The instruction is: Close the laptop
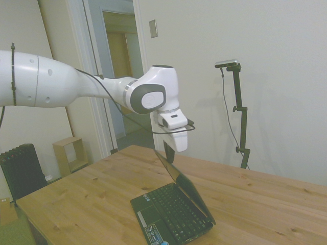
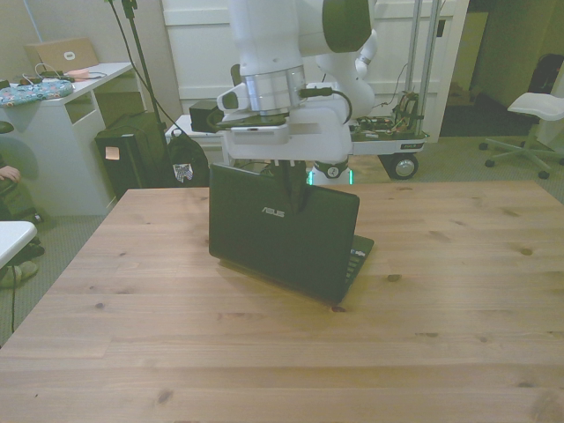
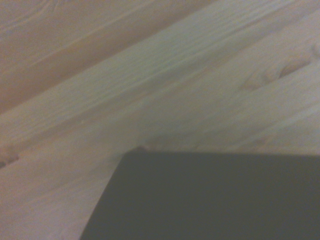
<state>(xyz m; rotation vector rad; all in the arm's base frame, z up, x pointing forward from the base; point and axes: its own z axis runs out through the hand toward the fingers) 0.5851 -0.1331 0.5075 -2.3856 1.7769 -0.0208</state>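
Observation:
A small black laptop stands open near the middle of the wooden table. Its keyboard faces the side camera, with small stickers by the palm rest. In the front view the matte lid shows its back, raised steeply. My gripper hangs straight down at the lid's top edge, on the lid's outer side. The wrist view shows a blurred corner of the black lid over table planks.
Beyond the table's far edge the front view shows a white desk, a black bag and a white chair. A person's foot is at that view's left. A doorway and a dark radiator are behind in the side view.

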